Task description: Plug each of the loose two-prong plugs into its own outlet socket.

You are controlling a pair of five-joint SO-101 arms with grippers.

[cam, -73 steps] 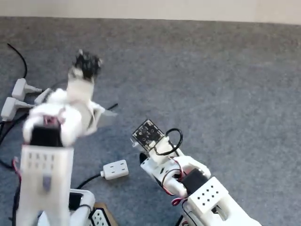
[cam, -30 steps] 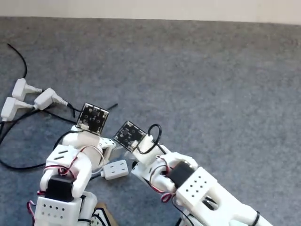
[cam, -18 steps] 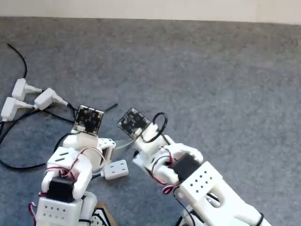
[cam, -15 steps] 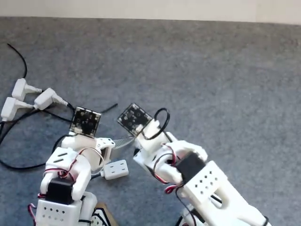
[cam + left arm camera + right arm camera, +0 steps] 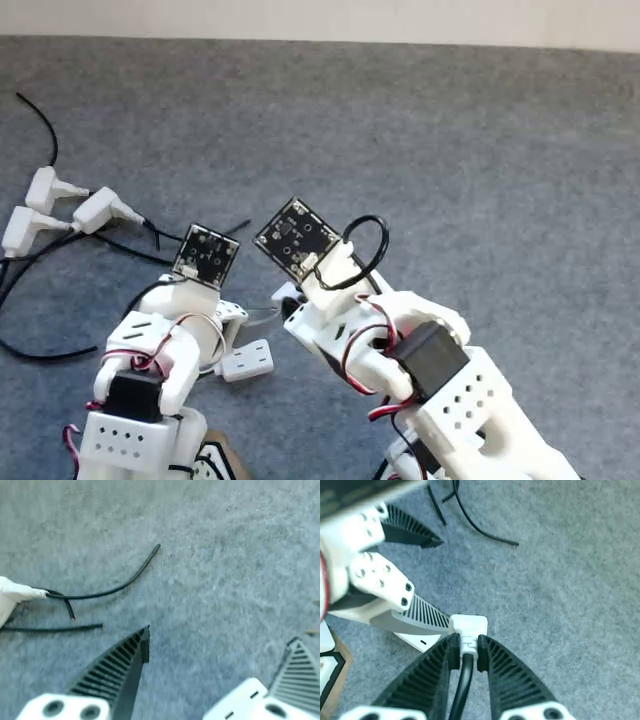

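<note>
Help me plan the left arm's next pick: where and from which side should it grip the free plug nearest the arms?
Probably the wide white body of the plug, from above, jaws across its long sides. It lies flat on the carpet, and its tapered neck, where the cord leaves, looks too thin for a firm hold.

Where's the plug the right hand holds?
In the right wrist view, the white plug on a black cable is pinched in the right hand, beside a ribbed grey finger of the left hand.
</note>
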